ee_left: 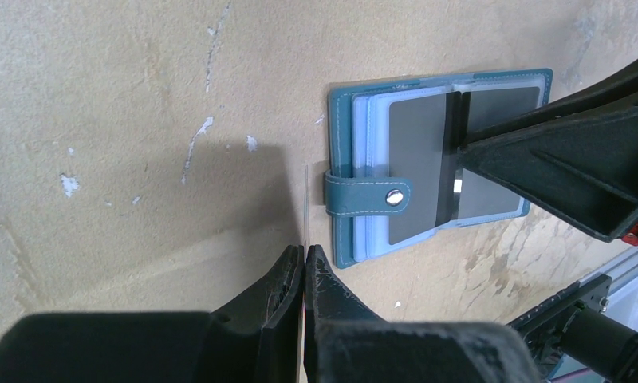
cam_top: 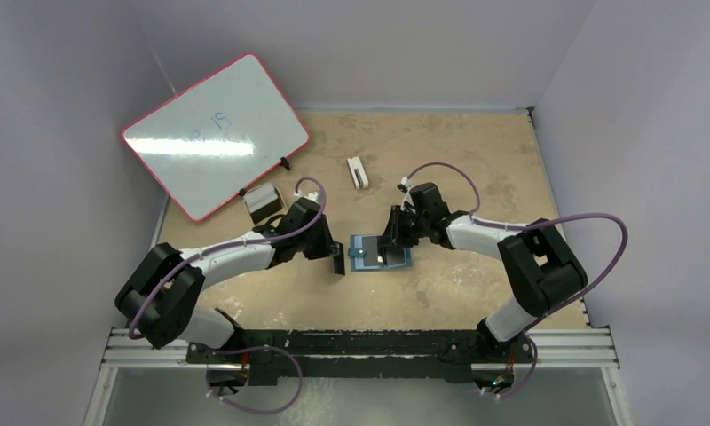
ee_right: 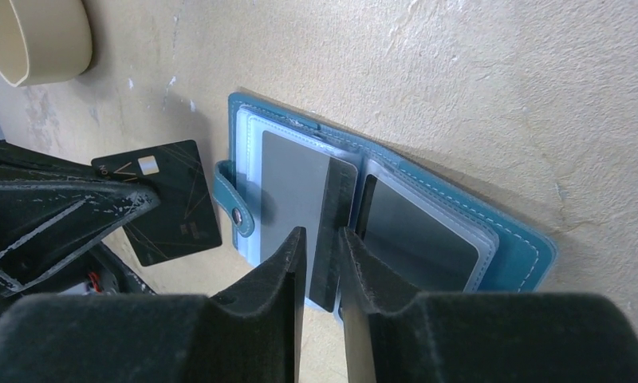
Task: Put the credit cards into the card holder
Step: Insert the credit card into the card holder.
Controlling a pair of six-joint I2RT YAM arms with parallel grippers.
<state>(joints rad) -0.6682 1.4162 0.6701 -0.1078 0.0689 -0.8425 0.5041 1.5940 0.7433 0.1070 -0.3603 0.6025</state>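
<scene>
The teal card holder lies open on the table, its snap strap pointing towards my left arm. A grey credit card with a black stripe lies on the holder's left inner page. A darker card sits in the right pocket. My right gripper hovers over the stripe with its jaws a narrow gap apart and nothing between them. My left gripper is shut on a black credit card held on edge just left of the holder. It shows in the left wrist view only as a thin line.
A red-framed whiteboard leans at the back left. Near it stand a small tan tray and a white oblong block. The arms' mounting rail runs along the near edge.
</scene>
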